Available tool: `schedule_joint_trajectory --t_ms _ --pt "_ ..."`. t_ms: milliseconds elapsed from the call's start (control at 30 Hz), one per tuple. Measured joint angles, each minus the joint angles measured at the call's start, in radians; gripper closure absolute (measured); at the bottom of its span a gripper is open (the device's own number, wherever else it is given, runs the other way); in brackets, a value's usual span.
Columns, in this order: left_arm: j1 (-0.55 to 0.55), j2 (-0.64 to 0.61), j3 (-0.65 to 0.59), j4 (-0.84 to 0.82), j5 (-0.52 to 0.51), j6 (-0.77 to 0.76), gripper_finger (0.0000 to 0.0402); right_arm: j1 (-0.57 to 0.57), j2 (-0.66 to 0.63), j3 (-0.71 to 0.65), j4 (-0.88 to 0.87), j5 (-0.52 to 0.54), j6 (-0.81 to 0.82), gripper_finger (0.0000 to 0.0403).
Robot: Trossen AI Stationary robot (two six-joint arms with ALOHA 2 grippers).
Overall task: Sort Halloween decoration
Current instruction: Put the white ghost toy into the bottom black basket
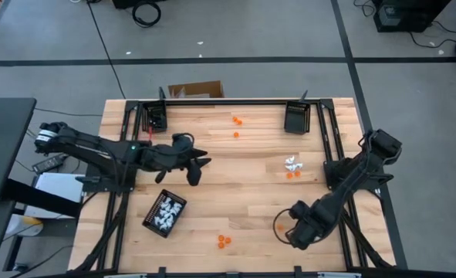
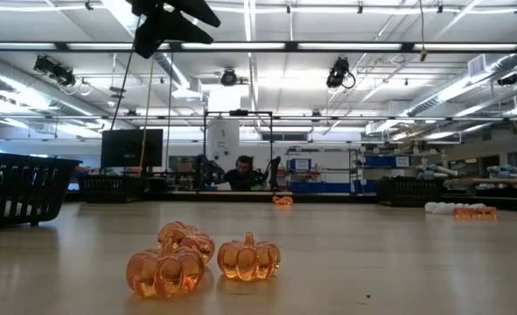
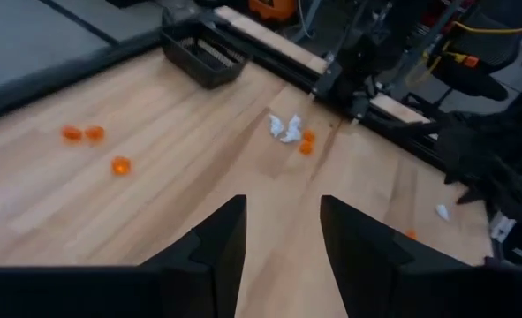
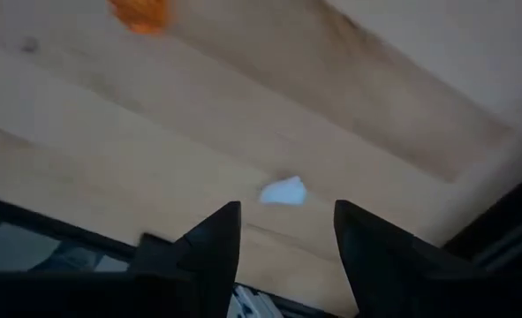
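The Halloween decoration lies scattered on the wooden table: orange pumpkins at the far middle (image 1: 236, 120), at the near edge (image 1: 224, 241) (image 2: 201, 258) and beside a white cluster (image 1: 292, 163) (image 3: 285, 128) at the right. My left gripper (image 1: 199, 168) (image 3: 283, 230) hangs open above the table's left middle, touching nothing. My right gripper (image 1: 295, 232) (image 4: 283, 238) is open and points down over the near right, above a single white trinket (image 4: 283, 190) lying on the wood, with an orange one (image 4: 141, 13) (image 1: 280, 229) close by.
A black tray (image 1: 164, 214) holding white trinkets sits at the near left. Two more black trays stand at the far edge, one at the left (image 1: 157, 116) and one at the right (image 1: 296, 117) (image 3: 206, 57). Black frame rails (image 1: 332, 147) border the table.
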State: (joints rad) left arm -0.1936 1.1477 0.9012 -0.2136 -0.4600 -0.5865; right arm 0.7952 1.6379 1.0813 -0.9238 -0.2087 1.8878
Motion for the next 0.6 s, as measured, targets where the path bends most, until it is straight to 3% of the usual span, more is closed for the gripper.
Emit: schedule_joint_trajectory --t_ms 367,600 --pt "0.0 0.092 0.0 0.029 0.012 -0.094 0.0246 0.073 0.0 -0.177 0.333 -0.017 0.173 0.0213" --pt "0.0 0.098 0.001 0.031 0.022 -0.099 0.0246 0.088 0.0 -0.23 0.355 -0.017 0.195 0.0213"
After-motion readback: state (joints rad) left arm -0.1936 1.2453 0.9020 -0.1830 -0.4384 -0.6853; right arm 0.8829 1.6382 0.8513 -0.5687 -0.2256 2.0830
